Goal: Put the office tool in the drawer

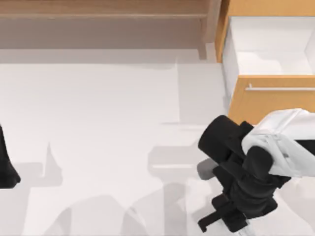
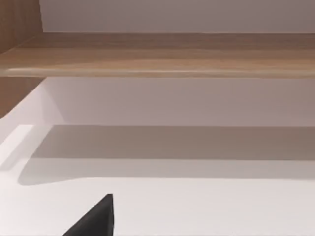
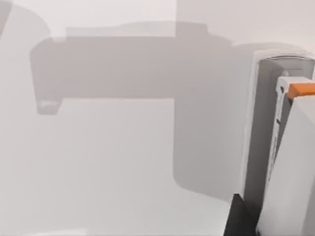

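Note:
The drawer (image 1: 266, 101) stands pulled open at the back right, with an orange-tan front, a thin silver handle (image 1: 280, 89) and white inner walls. My right gripper (image 1: 224, 214) hovers over the table in front of the drawer, below its front panel in the top view. In the right wrist view the office tool (image 3: 290, 147), a slim silver-grey and white piece with a rounded end and an orange tab, sits against a dark finger (image 3: 237, 219) and looks held. My left gripper (image 1: 6, 167) is parked at the table's left edge.
A long pale wooden shelf (image 1: 98, 14) runs along the back of the table and also shows in the left wrist view (image 2: 157, 54). The white tabletop (image 1: 98, 123) between the arms carries only shadows.

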Tool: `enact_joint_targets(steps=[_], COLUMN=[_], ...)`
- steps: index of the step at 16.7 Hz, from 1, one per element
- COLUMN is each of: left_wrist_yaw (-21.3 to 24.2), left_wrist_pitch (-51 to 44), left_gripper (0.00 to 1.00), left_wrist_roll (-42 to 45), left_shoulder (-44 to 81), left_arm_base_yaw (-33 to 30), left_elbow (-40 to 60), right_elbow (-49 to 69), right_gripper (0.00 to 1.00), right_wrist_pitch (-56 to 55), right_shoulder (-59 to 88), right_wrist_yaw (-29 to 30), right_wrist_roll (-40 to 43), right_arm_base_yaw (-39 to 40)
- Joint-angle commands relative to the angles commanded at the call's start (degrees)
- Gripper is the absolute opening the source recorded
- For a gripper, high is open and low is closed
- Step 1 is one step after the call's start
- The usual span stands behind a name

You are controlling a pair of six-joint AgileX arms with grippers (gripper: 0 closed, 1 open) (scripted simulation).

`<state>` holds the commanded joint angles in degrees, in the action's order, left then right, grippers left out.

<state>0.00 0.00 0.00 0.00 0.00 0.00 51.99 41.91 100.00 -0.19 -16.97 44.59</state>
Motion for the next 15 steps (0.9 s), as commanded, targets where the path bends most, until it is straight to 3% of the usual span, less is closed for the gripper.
enact_joint_targets(steps=[8, 15], left_wrist_yaw=[0.0, 0.0], left_wrist_pitch=[0.0, 0.0], left_gripper=[1.00, 1.00], left_wrist_roll=[0.0, 0.0], left_shoulder=[0.0, 0.0], left_arm_base_yaw=[0.0, 0.0], left_elbow=[0.0, 0.0], right_elbow=[0.2, 3.4], right_gripper=[0.00, 0.00], right_wrist_pitch=[0.2, 7.0], right_shoulder=[-0.2, -3.4], right_wrist_yaw=[0.1, 0.0], right_wrist_roll=[0.0, 0.1], right_arm_base_yaw=[-0.1, -0.1])
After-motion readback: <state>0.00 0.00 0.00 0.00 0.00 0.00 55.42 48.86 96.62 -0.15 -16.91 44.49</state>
